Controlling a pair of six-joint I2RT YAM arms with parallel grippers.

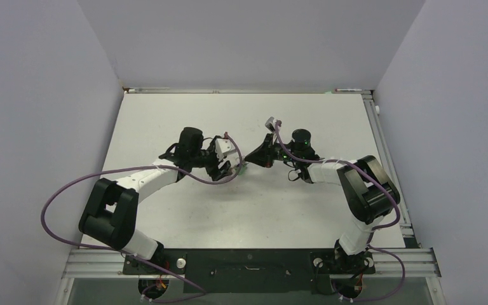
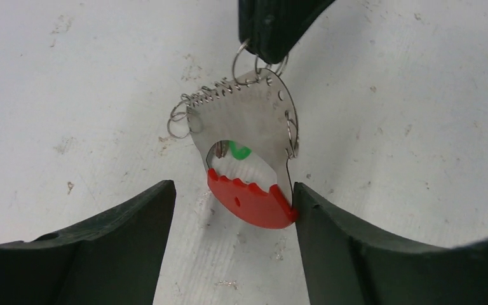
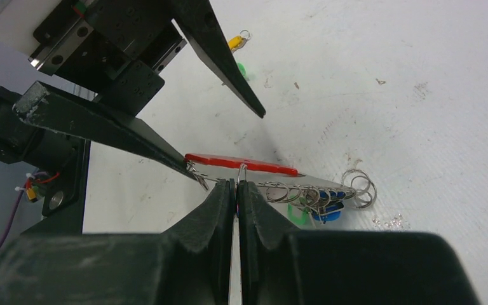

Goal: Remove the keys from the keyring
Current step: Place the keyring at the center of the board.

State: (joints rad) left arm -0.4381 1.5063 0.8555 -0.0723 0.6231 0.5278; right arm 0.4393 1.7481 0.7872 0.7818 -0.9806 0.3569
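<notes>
1. Surface (image 1: 165,127): white and scuffed. The left pincer (image 2: 234,188) and right pincer (image 3: 236,185) meet over its middle.
2. The left pincer gapes wide. One finger (image 2: 330,229) touches the end of the keyring's red strap (image 2: 254,204); the other stands apart from it.
3. The right pincer is pressed tight on a wire loop of the keyring (image 2: 248,114).
4. Keys (image 3: 327,210) with blue and green tags sit under the keyring's small rings, just beside the right pincer.
5. Farther off, past the left fingers, a yellow-tagged key (image 3: 237,42) and a green tag (image 3: 241,67) lie loose on the surface.
</notes>
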